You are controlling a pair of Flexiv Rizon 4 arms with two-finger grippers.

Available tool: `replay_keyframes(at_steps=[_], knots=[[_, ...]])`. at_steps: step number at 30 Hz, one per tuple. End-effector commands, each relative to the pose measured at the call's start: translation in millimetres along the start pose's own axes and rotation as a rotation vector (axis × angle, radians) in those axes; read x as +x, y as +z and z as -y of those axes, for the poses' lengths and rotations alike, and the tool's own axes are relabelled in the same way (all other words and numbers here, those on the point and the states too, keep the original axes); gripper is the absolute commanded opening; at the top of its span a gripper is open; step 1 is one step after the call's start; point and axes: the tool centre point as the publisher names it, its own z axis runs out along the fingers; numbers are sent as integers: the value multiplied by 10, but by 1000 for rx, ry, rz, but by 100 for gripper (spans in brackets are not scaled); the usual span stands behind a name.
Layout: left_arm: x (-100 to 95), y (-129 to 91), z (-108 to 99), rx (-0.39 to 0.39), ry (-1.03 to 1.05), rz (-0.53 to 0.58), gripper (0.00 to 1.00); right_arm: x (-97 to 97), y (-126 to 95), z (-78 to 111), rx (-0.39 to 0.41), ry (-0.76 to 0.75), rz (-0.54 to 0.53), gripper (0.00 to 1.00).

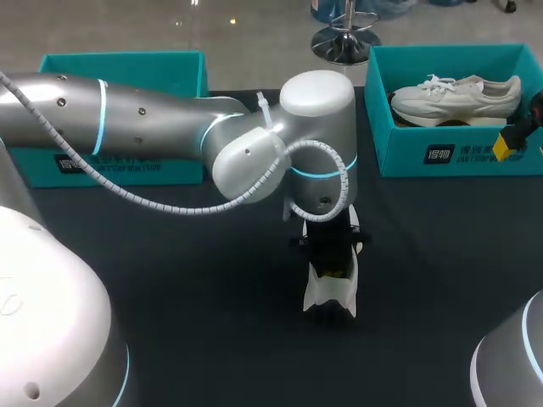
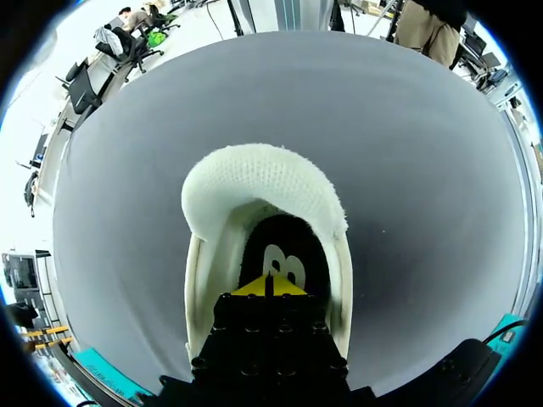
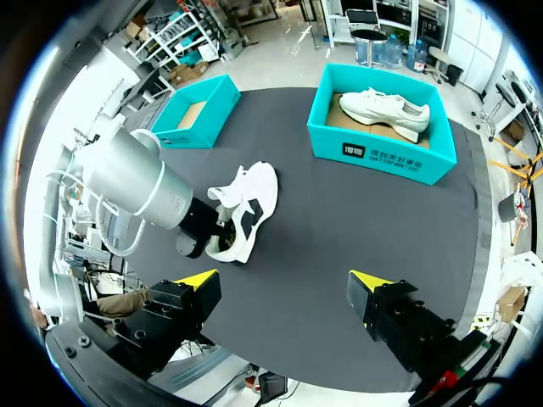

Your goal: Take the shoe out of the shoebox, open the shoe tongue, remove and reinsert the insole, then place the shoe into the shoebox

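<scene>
While its white mesh tongue (image 2: 259,182) stands folded open, the white-and-black sneaker (image 1: 331,288) lies at the centre of the dark tabletop (image 1: 424,280). Left claw (image 2: 270,287): tips pressed together over the heel end of the black insole (image 2: 284,237); an actual pinch cannot be confirmed. Advisable: lift heel-first, slowly, peeling lengthwise. Long axis, right wrist view: heel lower left, toe upper right. Right claw (image 3: 284,284): spread, well apart.

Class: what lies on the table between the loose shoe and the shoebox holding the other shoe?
Nothing: the right wrist view shows only bare table between loose shoe and shoebox.
</scene>
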Motion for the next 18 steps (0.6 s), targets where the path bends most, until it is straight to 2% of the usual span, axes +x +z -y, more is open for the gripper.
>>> replay_keyframes(at_steps=[1, 5, 10, 18], knots=[[74, -259, 75, -42, 20, 12, 0, -2, 2, -32, 7, 1, -1, 100], [34, -392, 43, -99, 43, 28, 0, -2, 2, -32, 7, 1, -1, 100], [-70, -412, -138, -149, 51, 36, 0, -2, 2, -32, 7, 1, -1, 100], [-189, -417, -374, -271, 79, 20, 0, -2, 2, -32, 7, 1, -1, 100]])
